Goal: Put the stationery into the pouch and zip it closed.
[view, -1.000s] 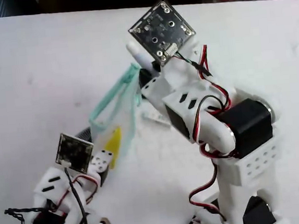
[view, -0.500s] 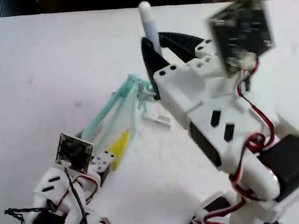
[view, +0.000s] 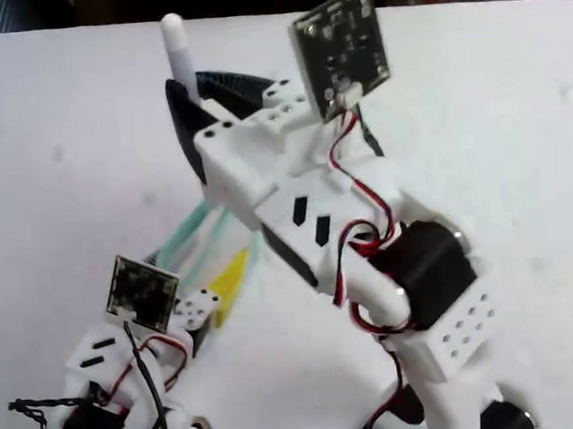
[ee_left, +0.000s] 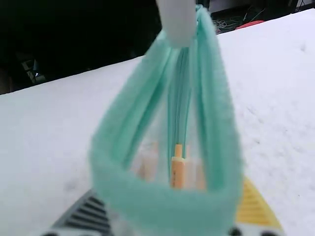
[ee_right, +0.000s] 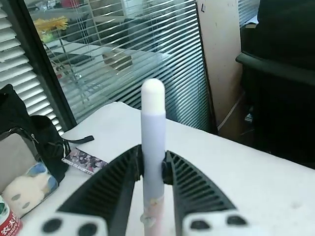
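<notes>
Tracking the right gripper (view: 190, 82) over the last second: it was down at the far end of the pouch (view: 193, 233), then lifted off and swung sideways, so it now hangs above the pouch with the arm covering the pouch's far end. The pen (ee_right: 152, 128) came along with it – so this item is not in yet, and I read the step as a re-aim, not a release.

Right gripper: jaws closed to a narrow gap, pinching the pen barrel on both sides.

Left gripper (view: 193, 318): appears clamped on the near end of the pouch, holding the mouth up and spread; it has not shifted.

Pen axis: stands upright, across the right gripper's jaws. The rounded cap end projects well past the fingertips, pointing up – away from the pouch mouth. The other end points down below the jaws, toward the pouch.

Pouch axis: runs from the left gripper out beneath the right gripper. The teal rim forms an open loop, with orange pens (ee_left: 178, 169) already lying lengthwise inside. A blurred white thing sits at the loop's far end; it is the pen in the right gripper.

Judgement: the pen must tip down into line with the pouch before insertion; zipping is still to come.
</notes>
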Controlling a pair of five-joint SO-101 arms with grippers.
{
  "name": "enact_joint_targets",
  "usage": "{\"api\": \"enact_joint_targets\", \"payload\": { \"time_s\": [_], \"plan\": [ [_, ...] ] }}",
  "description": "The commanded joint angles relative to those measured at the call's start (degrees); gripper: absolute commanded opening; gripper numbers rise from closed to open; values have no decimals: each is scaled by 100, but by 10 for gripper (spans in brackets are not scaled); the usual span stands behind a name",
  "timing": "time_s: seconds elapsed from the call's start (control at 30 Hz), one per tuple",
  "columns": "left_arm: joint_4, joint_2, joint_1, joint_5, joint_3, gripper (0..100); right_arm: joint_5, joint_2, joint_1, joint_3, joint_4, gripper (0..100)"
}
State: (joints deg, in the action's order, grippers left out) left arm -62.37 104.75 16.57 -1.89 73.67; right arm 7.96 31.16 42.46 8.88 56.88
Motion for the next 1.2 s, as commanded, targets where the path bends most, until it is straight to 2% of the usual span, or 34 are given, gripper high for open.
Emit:
{"api": "enact_joint_targets", "payload": {
  "time_s": [0.0,0.27,0.53,0.9,0.97,1.1,1.17],
  "plan": [
    [-18,13,-48,-9,-62,238,53,532,163,-782,-646,17],
    [-9,13,-48,9,-53,238,26,1473,400,-1582,-303,17],
    [-9,13,-48,9,-53,236,-343,1473,409,-1626,426,17],
    [-9,13,-136,9,-53,234,-387,1481,382,-1749,927,20],
    [26,13,-233,9,-53,234,-387,1481,374,-1732,1033,62],
    [62,13,-259,18,-44,234,-387,1481,391,-1723,1121,247],
    [62,13,-259,18,-44,234,-387,1481,391,-1723,1130,291]
  ]
}}
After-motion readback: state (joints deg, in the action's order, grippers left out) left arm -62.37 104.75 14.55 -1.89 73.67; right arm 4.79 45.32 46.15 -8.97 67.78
